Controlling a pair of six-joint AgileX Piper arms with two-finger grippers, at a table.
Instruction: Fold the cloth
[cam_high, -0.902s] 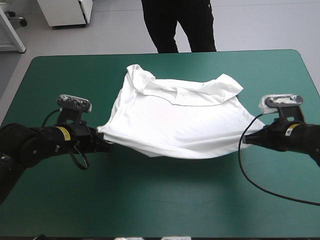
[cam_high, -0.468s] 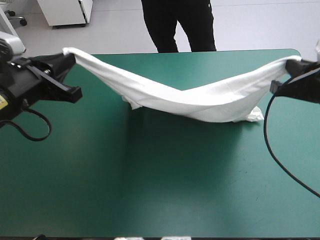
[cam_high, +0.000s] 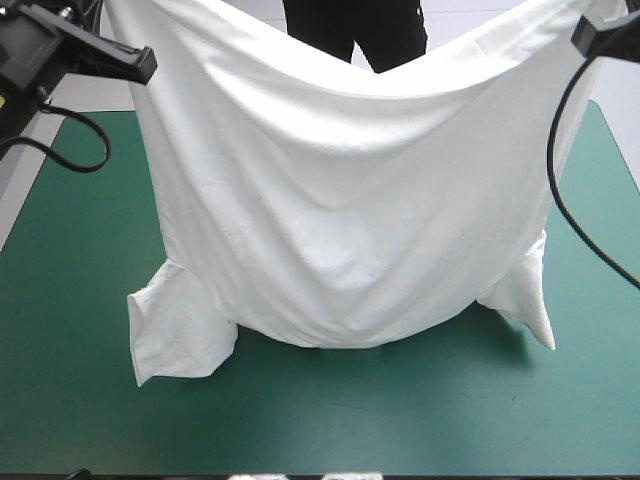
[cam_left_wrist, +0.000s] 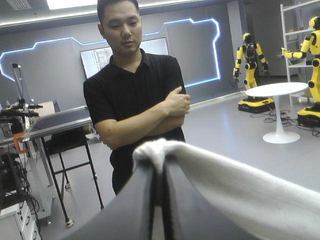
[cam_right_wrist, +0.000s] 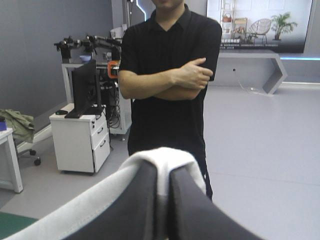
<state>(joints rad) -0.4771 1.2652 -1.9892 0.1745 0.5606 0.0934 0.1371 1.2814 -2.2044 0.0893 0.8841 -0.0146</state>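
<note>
High view: the T-shirt (cam_high: 340, 200) is hanging as a broad white sheet above the middle of the teal-green bench (cam_high: 70, 400), held up by two corners. Earlier it was held up between the arms, with only part of it resting on the bench. Just before, it was sagging between the arms as a narrow band. The arms have been raising it, and it is now opening out under its own weight. This suggests the shake-out before the fold is nearly done, while the fold itself is not yet begun.

Left wrist view: the left pincer (cam_left_wrist: 159, 165) is clamping a bunched corner, its black fingers all but meeting with white fabric between them.

Right wrist view: the right pincer (cam_right_wrist: 162, 172) is gripping the opposite corner in the same way.

In the high view, one sleeve (cam_high: 175, 335) is dangling toward the bench's left edge and the other sleeve (cam_high: 525, 295) toward its right edge. Whether the lowest fold is touching the bench cannot be told. The near strip of the bench is showing nothing that would be blocking a lay-down. The hanging cloth is hiding the middle and far parts, so what is lying there cannot be told. The loose sleeves are likely to be folding under unevenly when the sheet is being lowered.
</note>
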